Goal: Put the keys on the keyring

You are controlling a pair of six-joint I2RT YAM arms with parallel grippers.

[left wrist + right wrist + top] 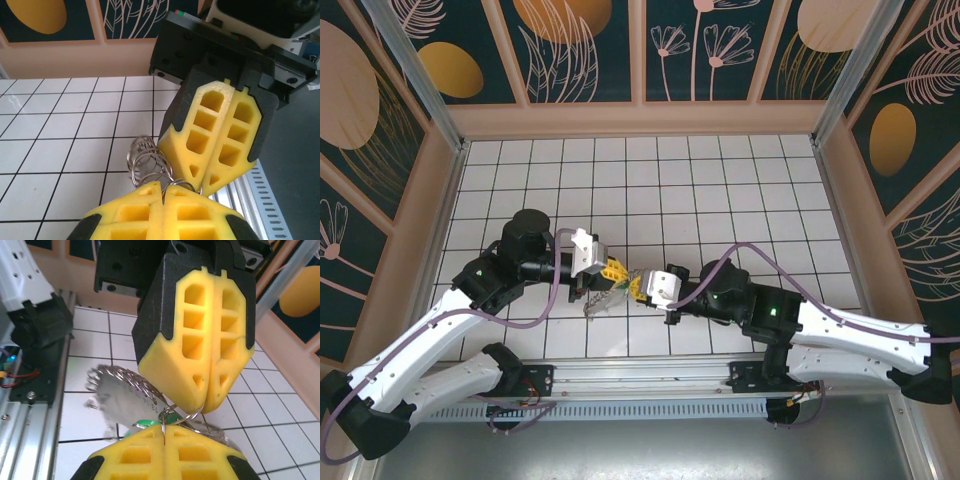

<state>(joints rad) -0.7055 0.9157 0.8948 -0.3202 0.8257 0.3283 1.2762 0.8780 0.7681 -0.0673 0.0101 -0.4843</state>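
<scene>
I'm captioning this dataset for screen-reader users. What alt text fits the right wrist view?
Two closed yellow-fingered grippers meet tip to tip above a white tiled table: the left gripper from above, the right gripper from below, both seemingly pinching a silvery wire keyring. A toothed silver key shows just left of it.

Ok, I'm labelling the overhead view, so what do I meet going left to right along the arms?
Left arm's black joint → left gripper → right gripper → right arm's black joint. The keyring hangs below the left gripper, so its place is unclear.
</scene>
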